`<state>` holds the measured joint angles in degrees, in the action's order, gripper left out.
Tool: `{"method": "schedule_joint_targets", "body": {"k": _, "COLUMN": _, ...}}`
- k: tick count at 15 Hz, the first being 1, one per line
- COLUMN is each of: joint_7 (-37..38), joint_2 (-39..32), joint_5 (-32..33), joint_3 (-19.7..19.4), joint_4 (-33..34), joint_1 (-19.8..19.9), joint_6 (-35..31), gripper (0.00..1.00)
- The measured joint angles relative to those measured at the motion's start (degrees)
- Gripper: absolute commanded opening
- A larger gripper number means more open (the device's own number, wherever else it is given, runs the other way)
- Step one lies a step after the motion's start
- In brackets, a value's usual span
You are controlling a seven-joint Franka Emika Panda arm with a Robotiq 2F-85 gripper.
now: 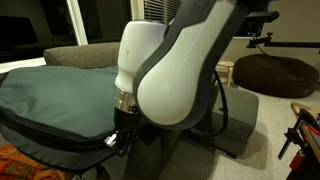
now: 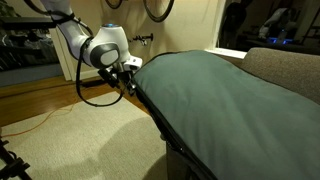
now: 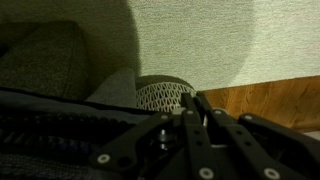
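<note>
The gripper sits at the left end of a large grey-green bag in an exterior view, low against the bag's dark zipper edge. Its pincer is drawn together, the fingers meeting in the wrist view. Whether they pinch a zipper pull or only press on the seam cannot be told, since the tips are dark and partly hidden. The zipper's black teeth run along the left of the wrist view, touching the gripper's body. Just beyond the fingertips lies a pale perforated mesh piece.

The bag lies long and flat, reaching from the gripper to the right and near side of the scene. In an exterior view the arm's white wrist housing fills the middle, with the gripper below it at the bag's edge.

A light carpet spreads under the arm, and a wooden floor lies farther left. A grey couch stands behind the bag on the far right.
</note>
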<state>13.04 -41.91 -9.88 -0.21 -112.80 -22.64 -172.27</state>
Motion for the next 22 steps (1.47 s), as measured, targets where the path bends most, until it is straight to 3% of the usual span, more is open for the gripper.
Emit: {"method": "schedule_joint_targets", "body": {"k": 22, "joint_7": 10.36, "joint_2": 1.15, "joint_5": 9.02, "joint_3": -7.95, "joint_4": 3.31, "joint_1": -9.5, "joint_6": 9.08, "gripper": 0.07}}
